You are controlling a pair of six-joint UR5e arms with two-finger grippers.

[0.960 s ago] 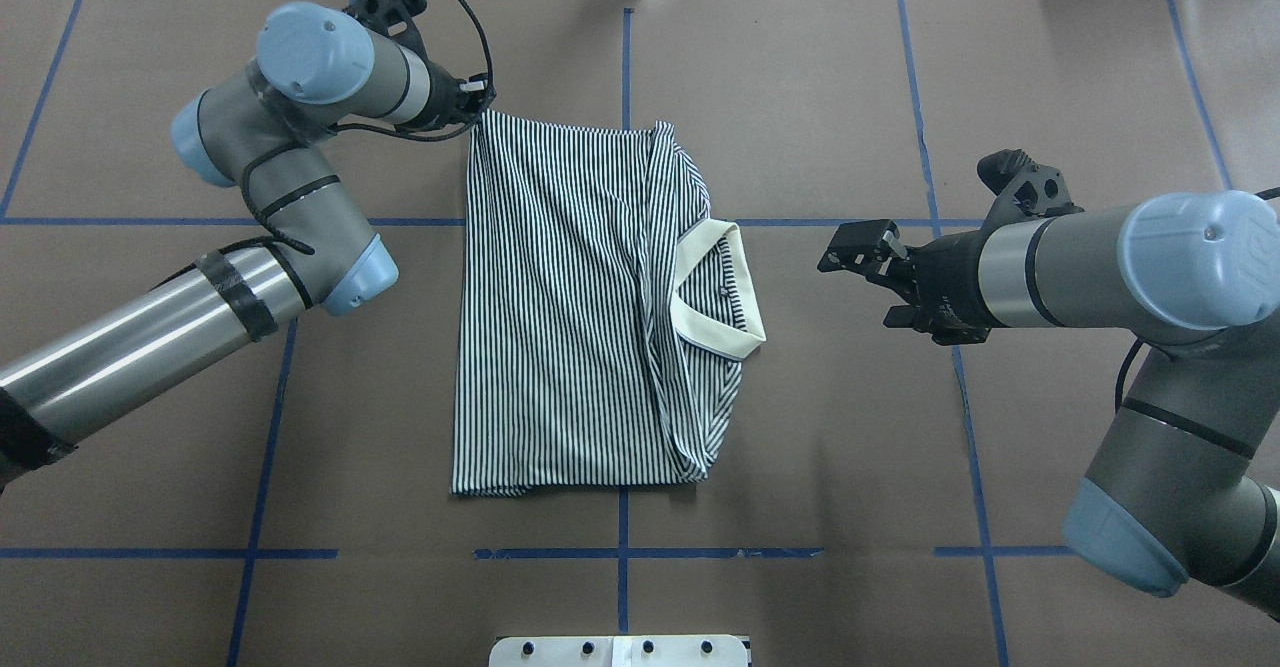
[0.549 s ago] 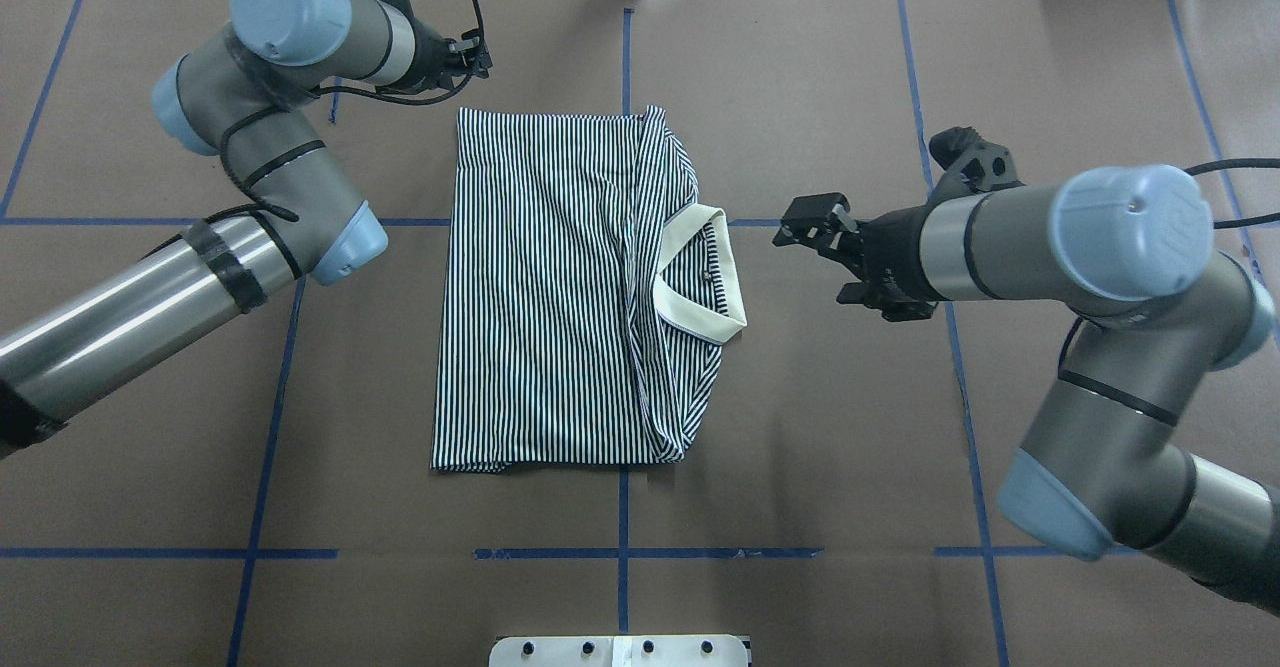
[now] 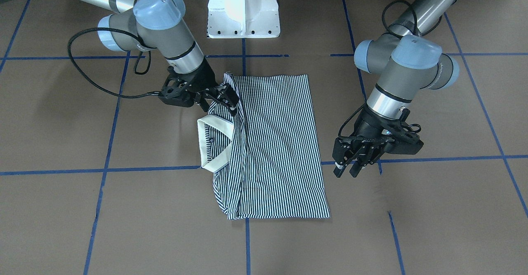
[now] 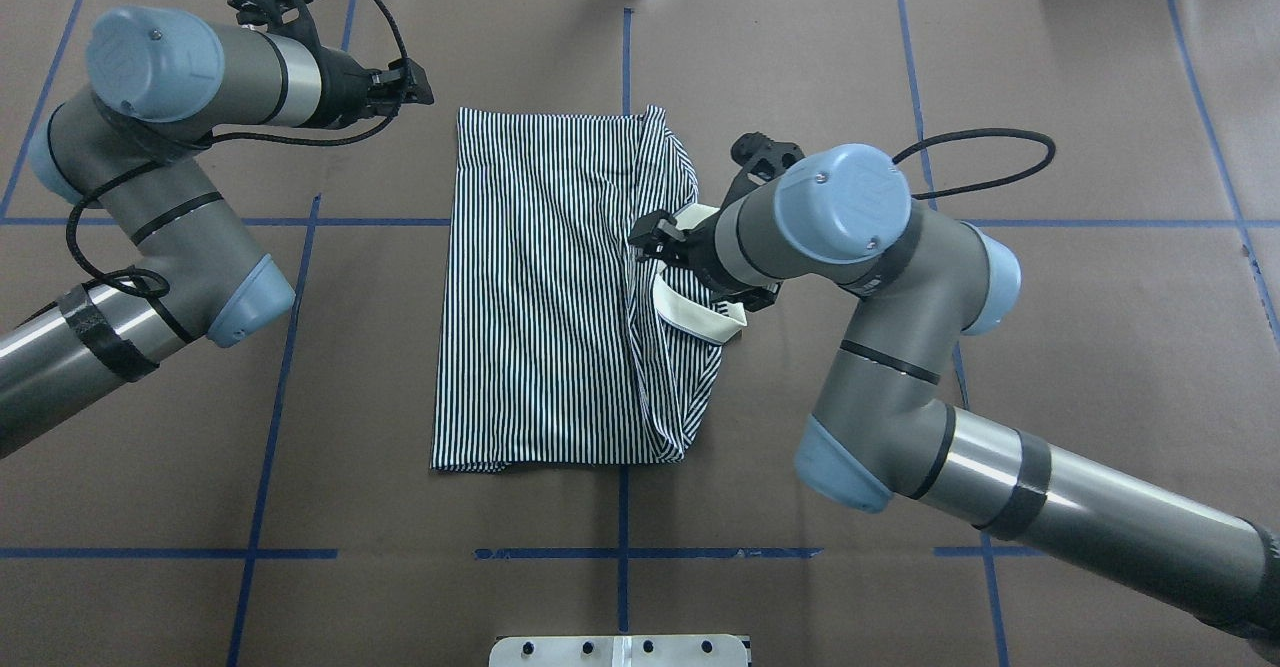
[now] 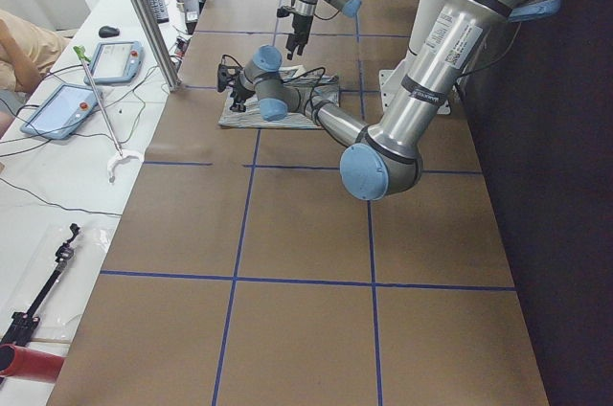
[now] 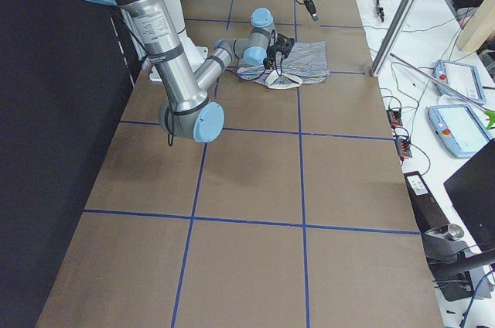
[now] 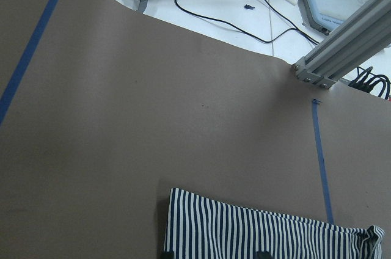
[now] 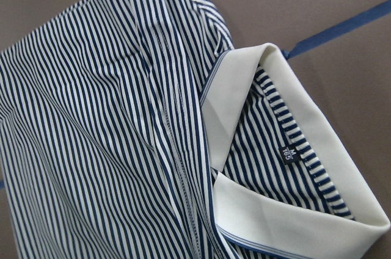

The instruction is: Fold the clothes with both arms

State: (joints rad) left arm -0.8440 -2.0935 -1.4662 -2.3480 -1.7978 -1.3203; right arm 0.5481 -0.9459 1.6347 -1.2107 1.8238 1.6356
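The right pincer (image 3: 222, 99) hangs with its jaws apart close over the shirt (image 3: 280, 143), above the striped shoulder just beside the cream collar (image 3: 208, 145). It has hold of nothing (its wrist camera sees only cloth and the neck label (image 8: 288, 153)). The left pincer (image 3: 346, 168) is likewise spread and empty, above bare bench (image 3: 433, 225) near the shirt's far left corner, clear of the cloth. The shirt lies flat in the middle of the bench, folded to a long rectangle, with the collar toward the robot's right. Blue tape lines (image 3: 144, 169) cross the brown top, and a white pedestal (image 3: 243, 7) stands at the robot's edge.
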